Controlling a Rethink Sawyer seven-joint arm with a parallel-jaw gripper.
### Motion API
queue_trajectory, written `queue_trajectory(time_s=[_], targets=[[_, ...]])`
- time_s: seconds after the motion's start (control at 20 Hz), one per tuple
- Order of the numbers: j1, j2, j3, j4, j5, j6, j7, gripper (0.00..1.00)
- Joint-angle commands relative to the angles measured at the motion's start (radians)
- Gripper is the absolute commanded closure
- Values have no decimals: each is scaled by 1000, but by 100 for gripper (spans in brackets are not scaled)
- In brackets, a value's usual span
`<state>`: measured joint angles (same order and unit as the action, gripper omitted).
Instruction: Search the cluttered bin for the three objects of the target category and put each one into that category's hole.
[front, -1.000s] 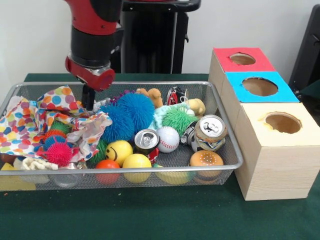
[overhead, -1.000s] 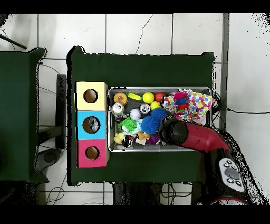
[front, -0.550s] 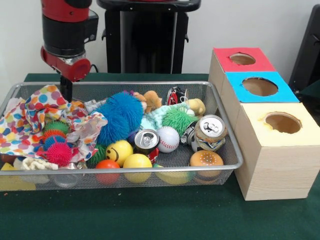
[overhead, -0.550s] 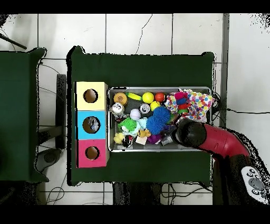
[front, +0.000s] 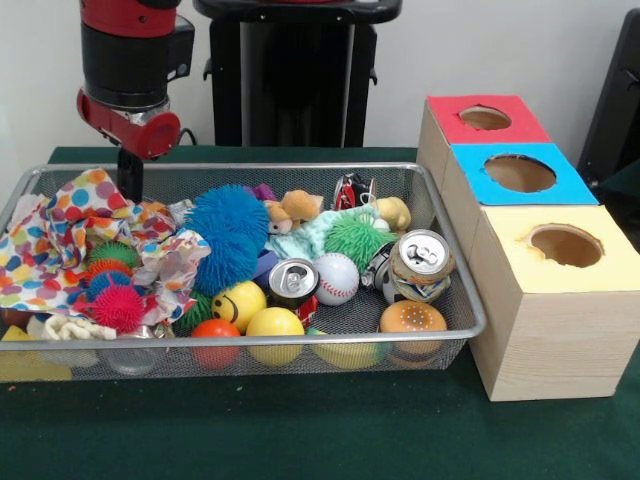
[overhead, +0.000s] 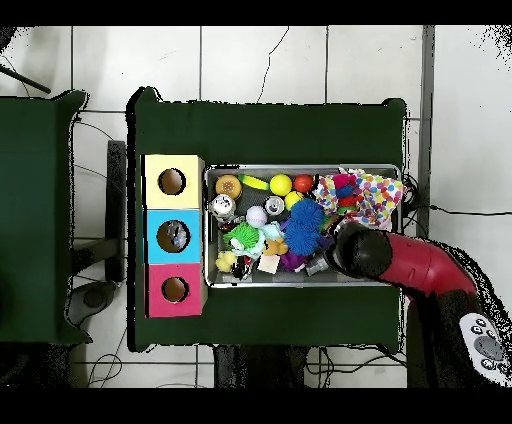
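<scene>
The pincer (front: 130, 180) is seen at the far left of the wire bin (front: 455, 290), by the spotted cloth (front: 60, 240); its opening cannot be told. A blue spiky ball (front: 228, 235) and cans (front: 420, 265) crowd the bin beside three holed boxes (front: 520, 240).

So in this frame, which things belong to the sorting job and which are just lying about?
Job: wire bin, polka-dot cloth, blue spiky ball, baseball, cans, three-hole box, hand.
Lying about: green tablecloth, floor cables.
</scene>
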<state>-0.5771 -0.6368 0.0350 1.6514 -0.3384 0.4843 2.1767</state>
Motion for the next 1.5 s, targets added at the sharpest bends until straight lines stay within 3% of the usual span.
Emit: queue_trajectory(time_s=[0.05, 0.55, 0.9, 1.5], targets=[[-26, -4, 108, 14, -68, 112, -195, 100], [-41, -8, 125, 9, -76, 128, -189, 100], [-136, -53, 182, -16, -72, 235, -315, 100], [-231, -66, 265, -45, -105, 322, -368, 100]])
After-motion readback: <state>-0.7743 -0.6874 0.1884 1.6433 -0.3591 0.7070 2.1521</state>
